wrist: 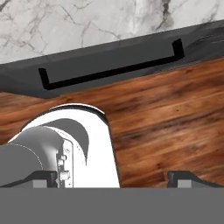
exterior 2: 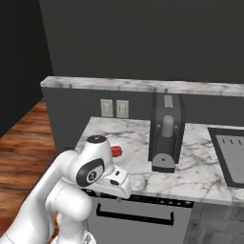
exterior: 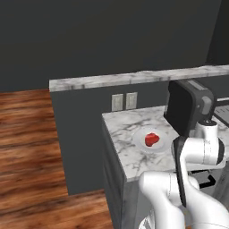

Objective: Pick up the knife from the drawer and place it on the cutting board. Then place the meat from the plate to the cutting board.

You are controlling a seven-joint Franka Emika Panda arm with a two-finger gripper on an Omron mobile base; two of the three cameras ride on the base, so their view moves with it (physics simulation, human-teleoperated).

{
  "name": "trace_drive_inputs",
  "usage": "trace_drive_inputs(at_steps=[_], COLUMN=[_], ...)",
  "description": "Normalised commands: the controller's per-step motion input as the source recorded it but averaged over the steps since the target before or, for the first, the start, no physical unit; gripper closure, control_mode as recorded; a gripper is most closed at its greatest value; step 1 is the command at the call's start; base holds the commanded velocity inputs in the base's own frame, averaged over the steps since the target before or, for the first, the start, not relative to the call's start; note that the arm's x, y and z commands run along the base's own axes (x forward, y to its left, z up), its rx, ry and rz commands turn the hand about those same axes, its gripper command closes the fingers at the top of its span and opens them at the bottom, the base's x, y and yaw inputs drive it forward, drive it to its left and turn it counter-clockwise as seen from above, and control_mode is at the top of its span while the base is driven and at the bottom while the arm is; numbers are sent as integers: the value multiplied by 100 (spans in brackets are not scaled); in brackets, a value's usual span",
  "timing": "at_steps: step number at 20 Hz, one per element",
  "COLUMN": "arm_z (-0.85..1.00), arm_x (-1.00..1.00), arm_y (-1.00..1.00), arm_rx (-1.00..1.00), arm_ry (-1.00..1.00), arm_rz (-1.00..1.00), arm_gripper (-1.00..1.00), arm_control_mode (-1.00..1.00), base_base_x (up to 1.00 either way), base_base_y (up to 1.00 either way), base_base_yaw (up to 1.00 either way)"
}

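Observation:
The red meat (exterior: 152, 139) lies on a white plate (exterior: 142, 145) on the marble counter, left of the arm. In the right base view the meat (exterior 2: 116, 151) peeks out behind my wrist. My gripper (wrist: 116, 178) hangs in front of the counter edge and points down at the wooden floor, open, with nothing between its fingertips (wrist: 43, 177). A grey drawer (wrist: 131, 59) with a black bar handle (wrist: 109, 72) sits shut just under the counter (exterior 2: 200, 176). The knife is hidden. The cutting board is out of view.
A dark coffee machine (exterior 2: 167, 131) stands on the counter right of the plate. A sink (exterior 2: 231, 155) is set in at the far right. Two wall outlets (exterior 2: 115, 108) sit below the raised back ledge. Wooden floor (exterior: 31, 147) spreads to the left.

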Motion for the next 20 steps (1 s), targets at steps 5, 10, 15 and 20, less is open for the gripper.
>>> trace_drive_inputs(at_steps=[5,10,15,20], arm_z=[0,0,0,1], arm_x=[64,79,68,61], arm_y=[47,45,15,0], arm_rx=[0,5,8,8], arm_ry=[-1,-4,-1,0], arm_rz=[0,0,-1,-2], arm_gripper=[-100,-100,-100,-100], arm_control_mode=[-100,-100,-100,-100], base_base_x=[0,0,0,0], base_base_y=[0,0,0,0], base_base_yaw=[0,0,0,0])
